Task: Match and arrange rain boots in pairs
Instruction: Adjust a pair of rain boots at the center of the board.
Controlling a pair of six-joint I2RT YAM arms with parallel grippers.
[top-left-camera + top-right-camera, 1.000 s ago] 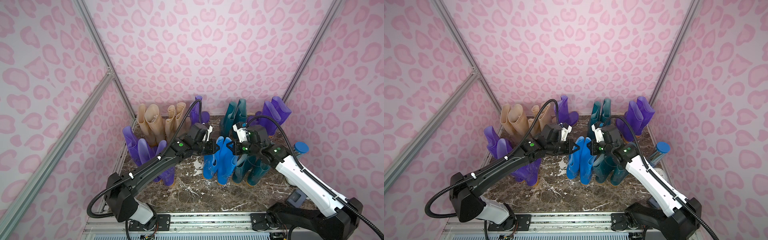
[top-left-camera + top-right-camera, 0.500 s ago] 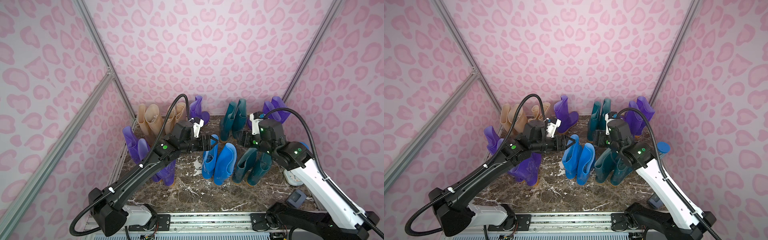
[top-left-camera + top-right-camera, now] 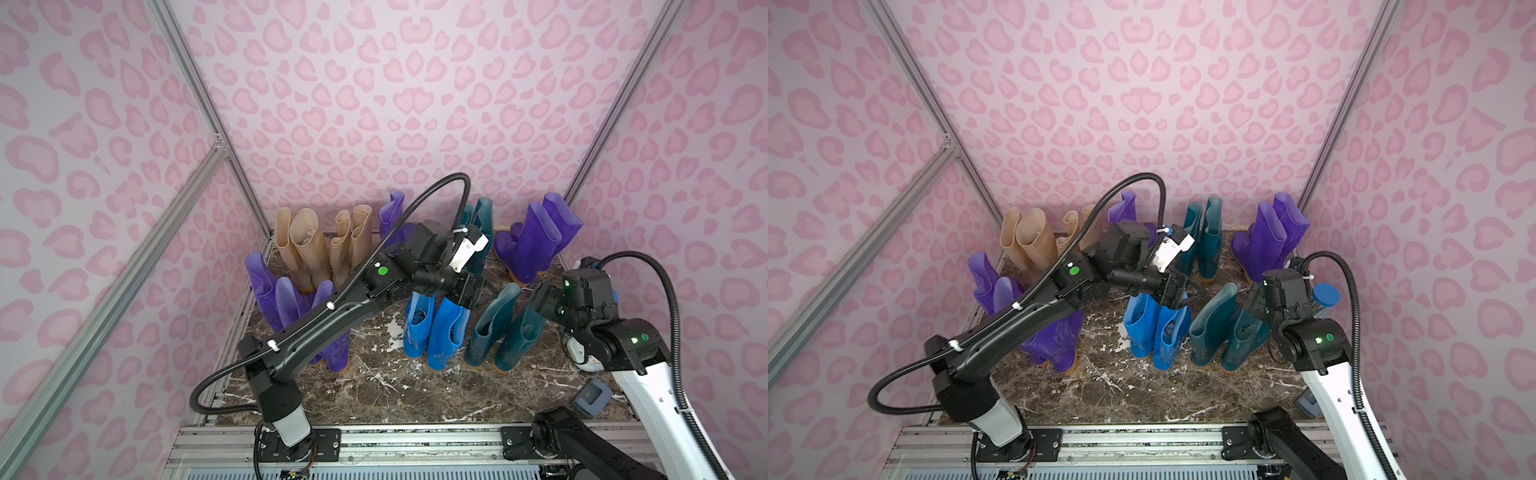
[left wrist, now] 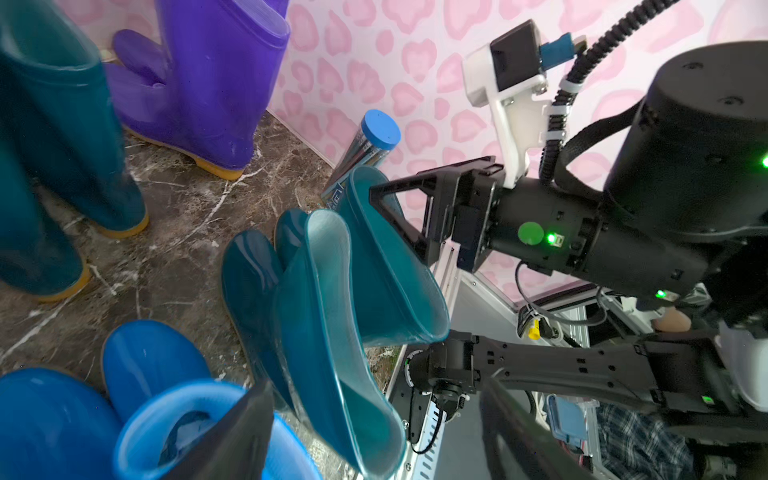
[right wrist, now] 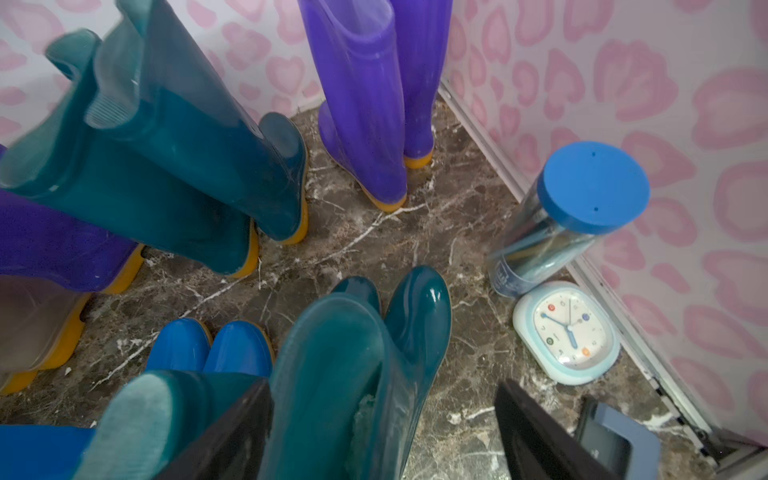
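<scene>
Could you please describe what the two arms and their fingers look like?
The left arm is mostly black with a white base segment; the right arm has a white link between black joints. Each carries a black corrugated cable, a round green sticker and a white wrist-camera bracket. The fingers are black open frames.

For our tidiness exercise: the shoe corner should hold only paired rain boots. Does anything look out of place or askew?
Yes. Three strays sit by the side wall: a blue-capped cylinder standing tilted, a small clock lying face-up on the floor, and a grey-blue gadget. None is footwear, so they look misplaced.
</scene>
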